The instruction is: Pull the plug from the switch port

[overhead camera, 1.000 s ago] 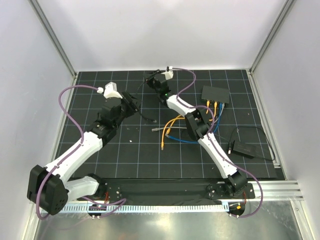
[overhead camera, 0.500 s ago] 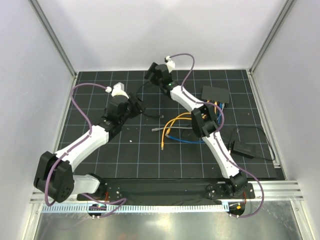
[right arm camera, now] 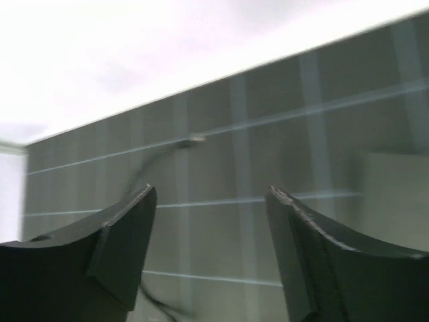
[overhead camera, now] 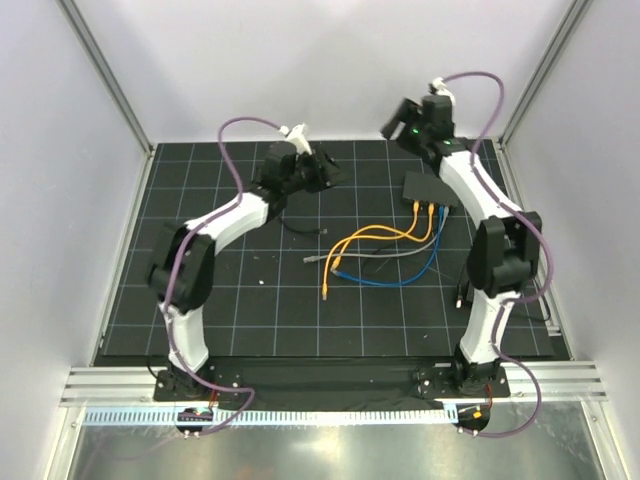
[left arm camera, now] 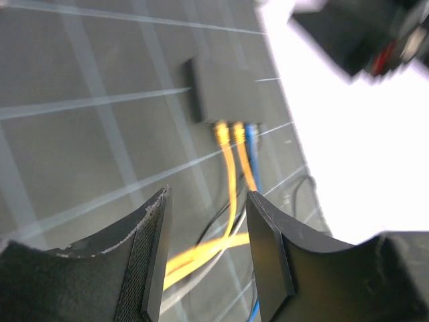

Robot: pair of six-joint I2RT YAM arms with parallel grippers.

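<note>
The flat matte-black switch (overhead camera: 432, 187) lies at the far right of the gridded counter (overhead camera: 200, 300). The right tool (overhead camera: 396, 118) hovers just behind it and the left tool (overhead camera: 322, 172) is well to its left, both with jaws apart and empty. Two yellow plugs (overhead camera: 423, 209) and one blue plug (overhead camera: 441, 212) sit in its near edge.

Yellow and blue cables (overhead camera: 385, 231) are crowding the switch's (overhead camera: 430, 187) near edge, while its left side is lying open.

You'll see a matte-black switch (overhead camera: 432, 187) on a black table (overhead camera: 260, 310) ruled with a pale grid. The yellow-orange cables (overhead camera: 385, 235), blue cable (overhead camera: 390, 283) and grey cable (overhead camera: 370, 256) stand out. Left arm (overhead camera: 230, 215) and right arm (overhead camera: 470, 185) are white with black joints.
</note>
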